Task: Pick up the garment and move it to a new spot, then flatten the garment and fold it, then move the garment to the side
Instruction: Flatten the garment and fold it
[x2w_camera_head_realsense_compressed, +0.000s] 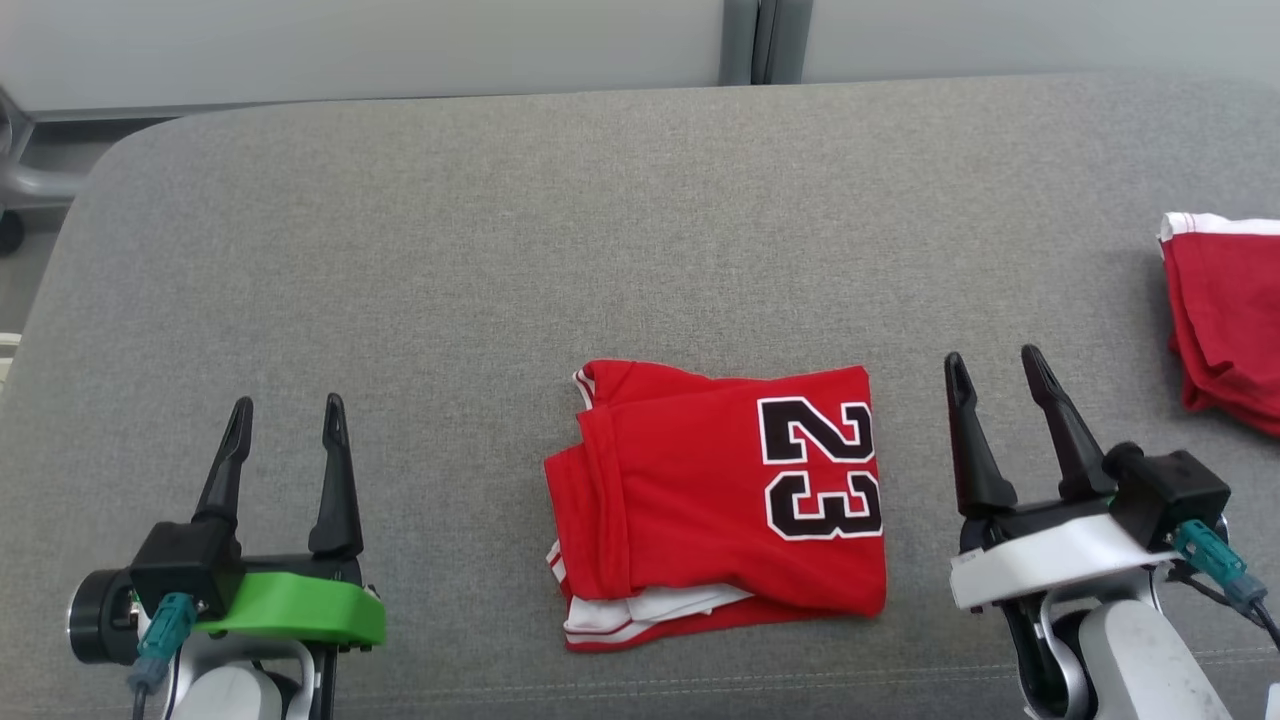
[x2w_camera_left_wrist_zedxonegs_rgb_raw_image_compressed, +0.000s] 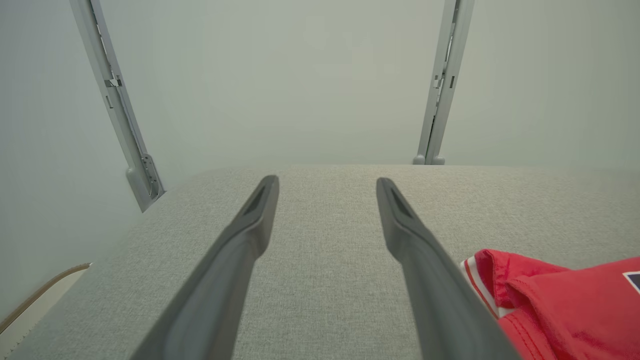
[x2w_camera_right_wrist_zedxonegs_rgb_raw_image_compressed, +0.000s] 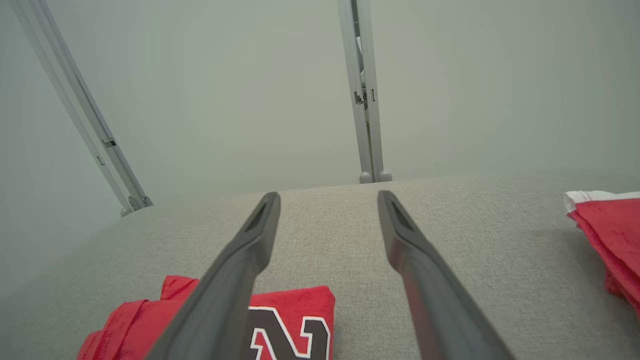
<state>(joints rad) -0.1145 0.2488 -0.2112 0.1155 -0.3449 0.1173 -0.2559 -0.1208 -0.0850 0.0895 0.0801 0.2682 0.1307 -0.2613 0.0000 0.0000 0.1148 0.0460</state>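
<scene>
While I hold both arms low at the near edge of the grey fabric surface (x2w_camera_head_realsense_compressed: 500, 250), the garment (x2w_camera_head_realsense_compressed: 715, 500) lies folded between them, a red jersey in a rough rectangle with a black, white-edged "23" on its right half and white trim showing at its near-left corner. Left gripper (x2w_camera_head_realsense_compressed: 287, 403): fingers apart, pointing to the far side, nothing between them, well to the left of the garment with bare fabric between. Right gripper (x2w_camera_head_realsense_compressed: 993, 357): fingers likewise apart and empty, just beside the garment's right edge, not touching it. In the left wrist view the garment (x2w_camera_left_wrist_zedxonegs_rgb_raw_image_compressed: 565, 305) shows at the lower right, beyond the right-hand finger; a red fold with striped trim at its edge lies flat on the surface. In the right wrist view the garment (x2w_camera_right_wrist_zedxonegs_rgb_raw_image_compressed: 315, 302) sits at the lower left, partly hidden behind the left-hand finger, with part of the number visible. A second red garment (x2w_camera_head_realsense_compressed: 1225, 310) with a white band lies bunched at the far right of the surface, well apart from the folded one, its right part cut off by the frame edge. Behind the surface stands a pale wall panel (x2w_camera_left_wrist_zedxonegs_rgb_raw_image_compressed: 300, 75) with grey metal uprights (x2w_camera_left_wrist_zedxonegs_rgb_raw_image_compressed: 440, 85).
</scene>
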